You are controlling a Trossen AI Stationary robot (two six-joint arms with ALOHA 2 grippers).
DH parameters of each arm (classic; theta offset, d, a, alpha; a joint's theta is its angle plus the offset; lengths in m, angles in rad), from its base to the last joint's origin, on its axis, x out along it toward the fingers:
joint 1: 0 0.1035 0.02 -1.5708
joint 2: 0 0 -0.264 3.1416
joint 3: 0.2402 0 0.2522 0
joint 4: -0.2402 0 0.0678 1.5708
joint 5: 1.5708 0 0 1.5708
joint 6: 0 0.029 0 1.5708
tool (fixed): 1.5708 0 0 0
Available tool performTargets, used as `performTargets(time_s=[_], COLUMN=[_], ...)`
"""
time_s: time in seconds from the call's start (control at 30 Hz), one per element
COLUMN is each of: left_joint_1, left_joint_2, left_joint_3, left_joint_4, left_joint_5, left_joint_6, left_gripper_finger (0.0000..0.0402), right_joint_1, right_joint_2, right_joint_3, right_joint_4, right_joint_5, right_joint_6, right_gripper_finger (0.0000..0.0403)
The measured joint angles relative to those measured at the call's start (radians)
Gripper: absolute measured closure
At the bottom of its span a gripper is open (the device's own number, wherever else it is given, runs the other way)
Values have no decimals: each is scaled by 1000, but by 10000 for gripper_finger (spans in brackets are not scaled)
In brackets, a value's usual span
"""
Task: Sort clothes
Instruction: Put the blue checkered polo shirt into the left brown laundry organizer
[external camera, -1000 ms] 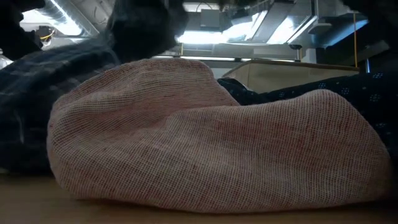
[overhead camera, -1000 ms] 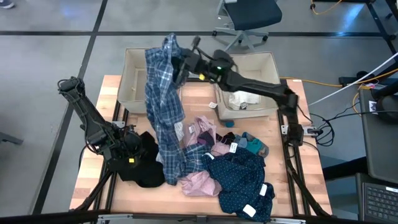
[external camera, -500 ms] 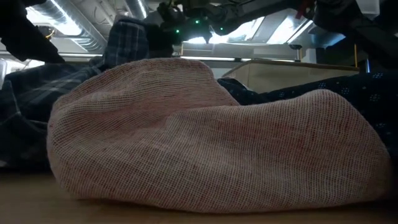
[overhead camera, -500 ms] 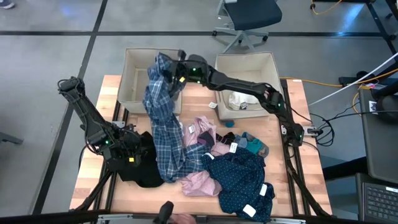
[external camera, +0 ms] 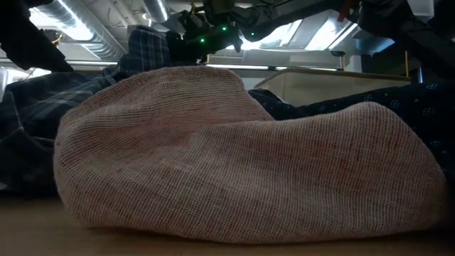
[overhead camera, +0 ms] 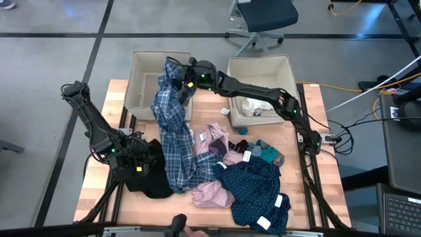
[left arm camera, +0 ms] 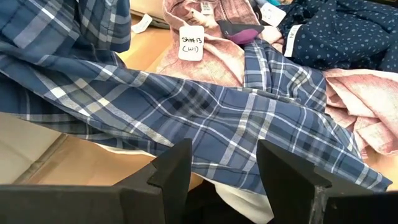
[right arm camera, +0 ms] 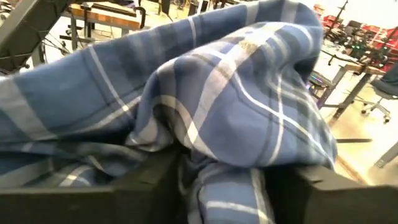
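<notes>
The blue plaid shirt (overhead camera: 176,131) stands in a tall bunch. Its upper end (overhead camera: 170,71) is over the right part of the left beige bin (overhead camera: 139,89). Its lower part trails across the table onto the pink (overhead camera: 212,192) and black (overhead camera: 154,179) garments. My right gripper (overhead camera: 180,83) is at that upper end with its fingers apart (right arm camera: 224,168) and cloth between them. My left gripper (overhead camera: 138,158) waits open (left arm camera: 224,155) over the black garment, near the table's left edge, with the shirt (left arm camera: 217,118) lying just past its fingers. My right gripper has a bunched fold of the shirt's upper end (right arm camera: 217,155) between its parted fingers (right arm camera: 155,180), and the cloth lies against both. The fingers come in about level from the table's right. Below the fold the shirt sags slack down to the table.
The right beige bin (overhead camera: 260,69) holds a white piece (overhead camera: 253,105). A navy dotted garment (overhead camera: 253,187), teal socks (overhead camera: 266,153) and tagged pink pieces (overhead camera: 217,139) lie mid-table. In the low view a pink knit mound (external camera: 234,156) fills the foreground.
My right gripper has gone down and a little toward the table's left edge, over the left bin, taking the shirt's upper end with it. That upper end stands lower now and the cloth below it has slackened. The shirt's lower part has stayed on the table.
</notes>
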Motion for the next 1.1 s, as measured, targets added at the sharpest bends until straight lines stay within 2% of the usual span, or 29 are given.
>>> performTargets(time_s=[0.17, 0.33, 0.57, 0.83, 1.1], left_joint_1=[0, 0, 0, 0, 0], left_joint_2=[0, 0, 0, 0, 0], left_joint_3=[0, 0, 0, 0, 0], left_joint_4=[0, 0, -1, -2, -2], left_joint_5=[1, 3, 4, 4, 4], left_joint_6=[-3, -3, -3, -4, -4], left_gripper_finger=[229, 229, 229, 229, 229], right_joint_1=[0, 1, 9, 40, 121], right_joint_2=[-1, -2, -4, -132, -201], right_joint_3=[1, 64, 243, 216, 214], right_joint_4=[12, -58, -324, -495, -768], right_joint_5=[16, 16, 13, 13, 29], right_joint_6=[-1, -1, -2, -9, -12], right_gripper_finger=[142, 112, 107, 107, 107])
